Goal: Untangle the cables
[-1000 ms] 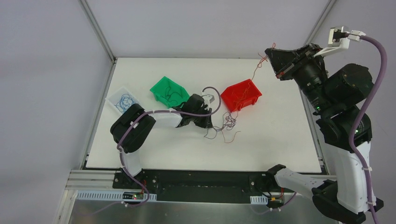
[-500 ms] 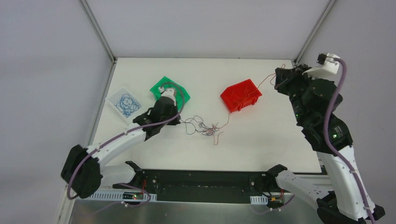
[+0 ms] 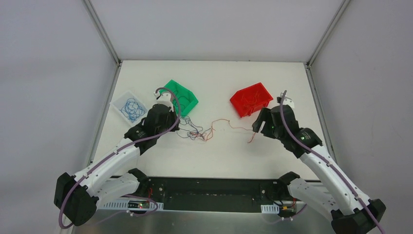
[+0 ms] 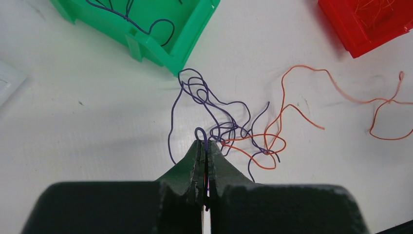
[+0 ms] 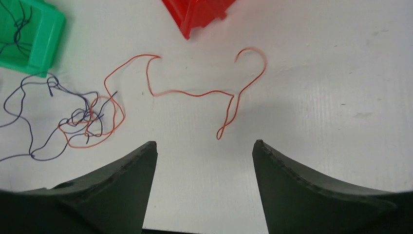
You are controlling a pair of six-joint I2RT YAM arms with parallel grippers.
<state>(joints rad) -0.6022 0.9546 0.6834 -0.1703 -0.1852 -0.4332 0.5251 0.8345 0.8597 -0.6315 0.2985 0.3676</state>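
- Left gripper [image 4: 205, 144] is clamped tight on a purple strand [image 4: 201, 128] of the cables [image 3: 198, 132] — a tangle on the table [image 3: 292, 87] beside the green bin [image 3: 192, 100].
- Right gripper [image 5: 204, 146] is spread wide and holds nothing; a red strand [image 5: 195, 94] lies just ahead.

Right claw [image 5: 204, 144] came down and dropped the red cable [image 5: 195, 95]; left claw [image 4: 205, 146] now pinches a purple cable [image 4: 199, 129].

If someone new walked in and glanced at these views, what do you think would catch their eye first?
Probably the two bright bins on the white table: a green bin left of centre, a red bin to its right. In front of them sprawls a tangle of purple and red cables, the left jaws shut on one purple loop, the right jaws open over a trailing red strand.
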